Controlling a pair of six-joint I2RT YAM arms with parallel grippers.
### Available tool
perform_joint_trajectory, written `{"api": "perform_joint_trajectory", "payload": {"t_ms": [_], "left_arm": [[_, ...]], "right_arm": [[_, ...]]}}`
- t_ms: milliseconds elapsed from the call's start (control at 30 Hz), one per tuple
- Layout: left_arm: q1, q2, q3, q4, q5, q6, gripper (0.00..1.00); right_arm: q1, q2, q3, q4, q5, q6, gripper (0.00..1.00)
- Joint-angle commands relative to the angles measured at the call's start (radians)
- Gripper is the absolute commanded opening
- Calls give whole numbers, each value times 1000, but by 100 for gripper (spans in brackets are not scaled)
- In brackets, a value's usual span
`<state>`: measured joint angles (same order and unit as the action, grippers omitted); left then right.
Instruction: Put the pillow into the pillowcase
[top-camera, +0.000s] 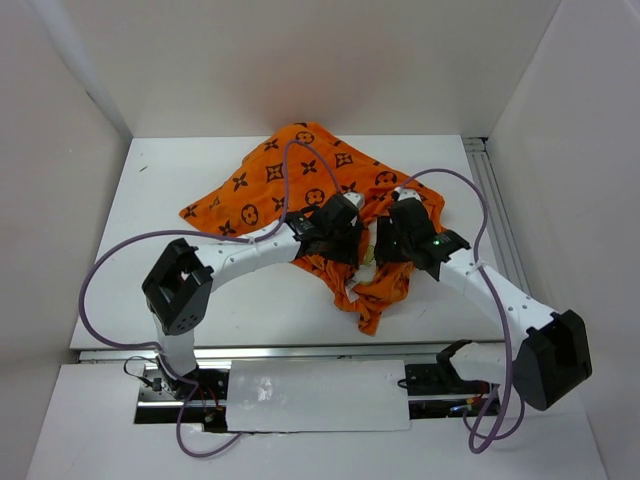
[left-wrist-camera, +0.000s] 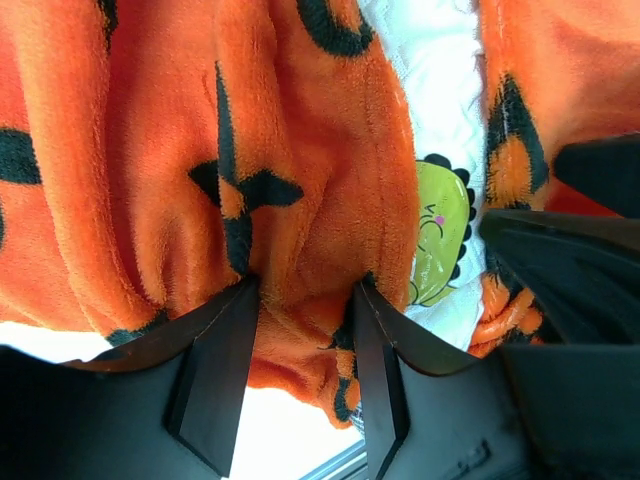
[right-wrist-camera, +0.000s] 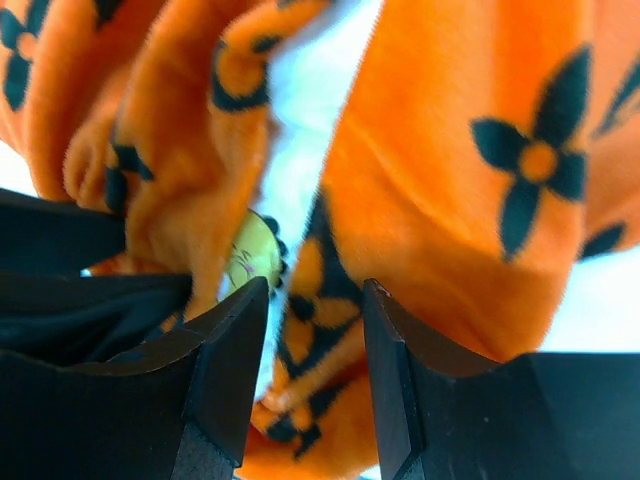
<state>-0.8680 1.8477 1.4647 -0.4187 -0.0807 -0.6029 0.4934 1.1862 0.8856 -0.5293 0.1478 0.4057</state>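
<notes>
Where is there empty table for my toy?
The table's left side, between the wall and the pillowcase, and the front strip between left arm and right arm. The middle is crowded: left gripper and right gripper clutch the pillowcase.

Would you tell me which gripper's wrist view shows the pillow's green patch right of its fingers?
The left gripper; the right gripper sees the green patch left of its fingers.

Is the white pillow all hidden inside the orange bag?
No, in the left wrist view a strip of the white pillow shows bare between folds of the orange pillowcase.
</notes>
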Motion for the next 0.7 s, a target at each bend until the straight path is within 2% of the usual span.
{"api": "perform_joint_trajectory", "payload": {"t_ms": [0, 67, 133, 167, 233, 333, 467, 667], "left_arm": [[-2, 16, 26, 8, 12, 9, 54], [-2, 16, 26, 18, 22, 9, 54], [-2, 16, 26, 28, 22, 9, 54], [-2, 16, 26, 28, 22, 9, 54], [-2, 25, 37, 28, 22, 9, 54], [7, 37, 57, 28, 22, 20, 54], [18, 88, 92, 28, 1, 11, 54], [84, 199, 178, 63, 61, -18, 54]], "right_arm": [[8, 38, 18, 116, -43, -14, 50], [8, 47, 18, 135, -65, -15, 47], [8, 73, 29, 135, -77, -15, 38], [8, 84, 29, 135, -67, -15, 17], [8, 84, 29, 114, -42, -15, 0], [8, 4, 39, 91, -42, -42, 0], [8, -127, 91, 48, -144, -60, 0], [8, -246, 156, 93, -457, -73, 0]]}}
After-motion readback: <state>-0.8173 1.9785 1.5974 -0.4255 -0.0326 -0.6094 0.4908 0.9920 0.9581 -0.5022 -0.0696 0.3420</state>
